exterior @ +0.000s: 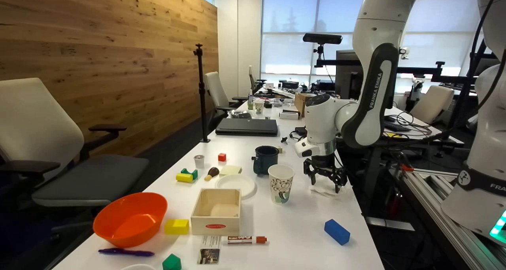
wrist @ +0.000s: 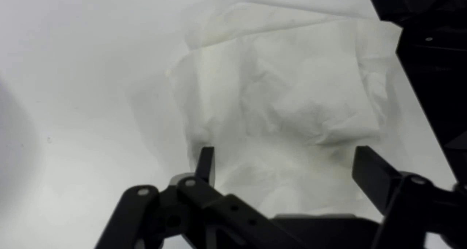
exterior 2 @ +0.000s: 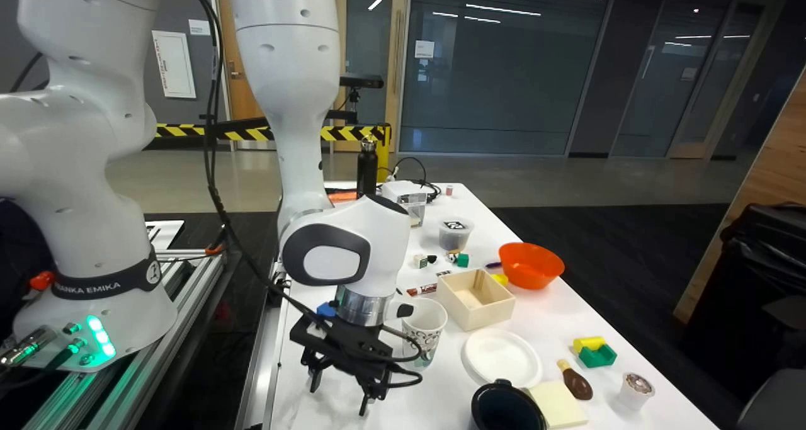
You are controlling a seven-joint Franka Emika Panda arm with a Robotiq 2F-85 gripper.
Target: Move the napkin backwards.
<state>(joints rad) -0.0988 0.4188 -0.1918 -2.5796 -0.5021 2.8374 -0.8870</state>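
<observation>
Past the white table (exterior: 308, 238) runs a wooden wall (exterior: 118, 64). In an exterior view, the napkin (exterior: 325, 192) lies near the table's robot-side edge; in an exterior view, the arm (exterior 2: 299, 90) arches down, gripper (exterior 2: 338, 401) aimed at the table. Wrist view: thin, creased, folded napkin partly between wide-spread fingers (wrist: 372, 176).

- In an exterior view, pale daylight enters from twelve to two o'clock through windows (exterior: 288, 21) whose lower strip washes out to white.
- The white tabletop (exterior: 296, 242) reads bright there; the orange bowl (exterior: 130, 220) at eight o'clock carries a small shine.
- In an exterior view, the glass wall (exterior 2: 497, 77) at one o'clock is dim and streaked with reflections; green lamps (exterior 2: 101, 339) glow at eight.
- The wrist view is soft, the white napkin (wrist: 310, 85) nearly merging with the tabletop; blurred shadow at nine o'clock, glare at eight, the gripper (wrist: 285, 149) near-black at six.
</observation>
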